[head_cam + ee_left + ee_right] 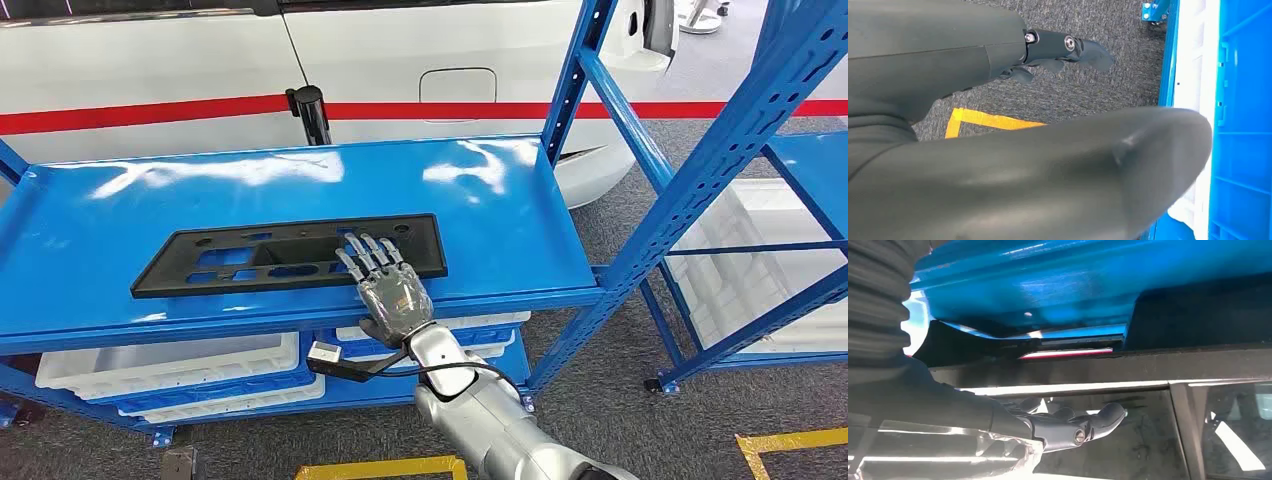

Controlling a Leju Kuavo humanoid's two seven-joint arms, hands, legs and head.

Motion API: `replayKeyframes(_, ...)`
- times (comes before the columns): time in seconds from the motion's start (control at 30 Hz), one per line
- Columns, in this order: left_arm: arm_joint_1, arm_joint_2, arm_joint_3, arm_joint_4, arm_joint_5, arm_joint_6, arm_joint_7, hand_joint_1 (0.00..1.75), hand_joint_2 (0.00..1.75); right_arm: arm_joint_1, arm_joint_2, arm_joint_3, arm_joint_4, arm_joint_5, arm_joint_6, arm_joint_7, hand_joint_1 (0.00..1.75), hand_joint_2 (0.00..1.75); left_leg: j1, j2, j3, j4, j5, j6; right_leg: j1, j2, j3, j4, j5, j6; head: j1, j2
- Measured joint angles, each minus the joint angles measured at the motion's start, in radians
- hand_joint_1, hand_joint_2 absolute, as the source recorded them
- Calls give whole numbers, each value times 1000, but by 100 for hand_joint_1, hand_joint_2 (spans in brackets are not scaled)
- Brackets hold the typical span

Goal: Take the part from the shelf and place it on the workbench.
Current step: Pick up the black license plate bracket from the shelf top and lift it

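Nearest the lens, silver right forearm rising from below to the right hand (393,290), held palm down with fingers (362,255) stretched flat and slightly spread over the near right portion of the black plastic part (250,258). Nothing clasped; fingertips in the air above the panel's top face, palm over the shelf's front lip. Flat, long and rectangular, with several cutouts, lying lengthwise on the top deck of the blue metal shelf (300,185), close to its front edge and left of centre. Below that deck, white plastic bins (170,365) sitting on blue trays. Behind the shelf, white vehicle body (150,70) with a red stripe (130,115). Off to the right, second blue rack (740,130) holding another white bin, standing on grey carpet (600,400) marked with yellow tape (790,440). Left hand (1063,50) hanging over that carpet, dark fingers loosely extended, holding nothing.
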Motion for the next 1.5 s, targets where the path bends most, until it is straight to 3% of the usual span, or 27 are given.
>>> replayKeyframes(0.43,0,0,0,0,0,0,0,0,0,-8,5,-18,26,39,-1,38,0,175,0,-2,0,0,4,0,0,-2,0,0,2,-2,0,0)
replayKeyframes(0.87,8,0,10,0,-3,4,-8,0,0,-19,12,-80,77,132,-14,160,0,175,-4,-9,-24,-1,24,4,0,-8,-32,-1,18,1,0,0)
replayKeyframes(1.5,17,-17,25,0,10,11,-28,0,0,1,-37,11,66,134,-31,327,0,175,-9,-13,-28,-1,29,11,0,-12,-33,-1,21,5,0,0)
